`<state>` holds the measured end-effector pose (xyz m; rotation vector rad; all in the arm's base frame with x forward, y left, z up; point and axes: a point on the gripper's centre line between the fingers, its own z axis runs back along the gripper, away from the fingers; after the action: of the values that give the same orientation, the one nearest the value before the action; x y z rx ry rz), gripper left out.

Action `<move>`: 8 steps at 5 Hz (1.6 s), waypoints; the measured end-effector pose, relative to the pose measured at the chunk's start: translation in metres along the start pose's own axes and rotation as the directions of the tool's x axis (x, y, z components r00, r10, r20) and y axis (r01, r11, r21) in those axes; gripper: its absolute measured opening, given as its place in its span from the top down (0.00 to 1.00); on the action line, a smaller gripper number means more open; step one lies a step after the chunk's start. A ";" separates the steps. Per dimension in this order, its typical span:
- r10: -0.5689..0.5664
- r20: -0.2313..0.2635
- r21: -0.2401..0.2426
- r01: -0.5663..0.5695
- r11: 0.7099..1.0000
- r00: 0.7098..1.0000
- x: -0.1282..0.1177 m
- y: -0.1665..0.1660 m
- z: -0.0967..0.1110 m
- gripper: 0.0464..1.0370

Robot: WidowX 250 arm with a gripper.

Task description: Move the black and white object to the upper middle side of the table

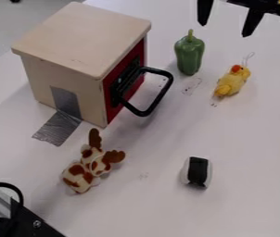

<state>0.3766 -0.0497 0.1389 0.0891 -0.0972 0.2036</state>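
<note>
The black and white object (pixel 197 172) lies on the white table (pixel 254 139), right of centre in the lower part of the view. It has a black band between white sides. My gripper (pixel 226 23) hangs at the top edge, towards the right, far above the object in the view. Its two dark fingers are spread apart, with nothing between them.
A wooden box (pixel 62 78) with a red front and black handle stands upper left, taped down. A green pepper (pixel 189 53) and a yellow duck toy (pixel 232 82) lie below the gripper. A brown-spotted plush (pixel 84 173) is lower left, near black equipment (pixel 28 220) in the corner.
</note>
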 end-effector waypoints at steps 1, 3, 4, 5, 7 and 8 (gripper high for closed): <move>0.000 -0.040 0.008 0.001 1.000 0.999 -0.005 -0.001 -0.015 0.04; 0.045 -0.056 -0.095 -0.050 0.994 0.997 -0.102 0.011 -0.010 0.04; 0.009 -0.035 -0.123 -0.014 0.992 0.999 -0.158 -0.003 -0.006 0.04; 0.030 -0.061 -0.114 -0.037 0.993 0.998 -0.186 -0.022 -0.036 0.04; 0.021 -0.083 -0.007 -0.022 1.000 0.996 -0.174 -0.029 -0.088 0.04; 0.033 -0.078 0.023 -0.032 0.999 0.996 -0.163 -0.022 -0.096 0.04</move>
<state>0.2305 -0.0937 0.0253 0.1012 -0.0182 0.2404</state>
